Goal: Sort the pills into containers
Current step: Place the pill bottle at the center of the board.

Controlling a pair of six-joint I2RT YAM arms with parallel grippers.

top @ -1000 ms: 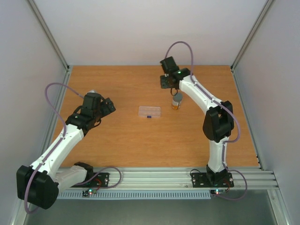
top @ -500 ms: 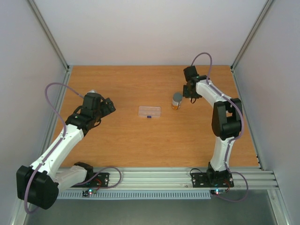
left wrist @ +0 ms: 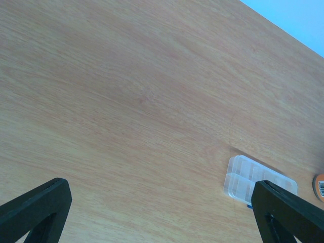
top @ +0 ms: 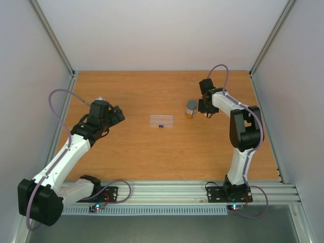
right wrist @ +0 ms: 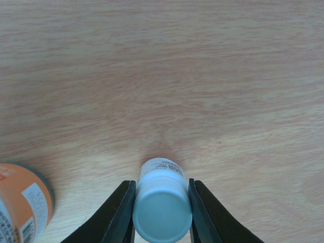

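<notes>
The clear pill box (top: 161, 120) lies closed at the table's middle; it also shows in the left wrist view (left wrist: 258, 182). A dark blue latch is at its near edge, and a blue speck (left wrist: 248, 205) shows there in the left wrist view. My right gripper (top: 206, 106) is shut on a small white bottle with a pale cap (right wrist: 162, 202), held upright at the table surface; the gripper (right wrist: 162, 212) grips it by both sides. My left gripper (top: 117, 114) is open and empty over bare wood left of the box, its fingers (left wrist: 35, 207) wide apart.
An orange bottle with a grey cap (top: 191, 109) stands just left of my right gripper and right of the pill box; it shows at the left edge of the right wrist view (right wrist: 20, 202). White walls ring the table.
My right arm has swung from behind the orange bottle to its right side and come down nearer. The left arm has not moved.
</notes>
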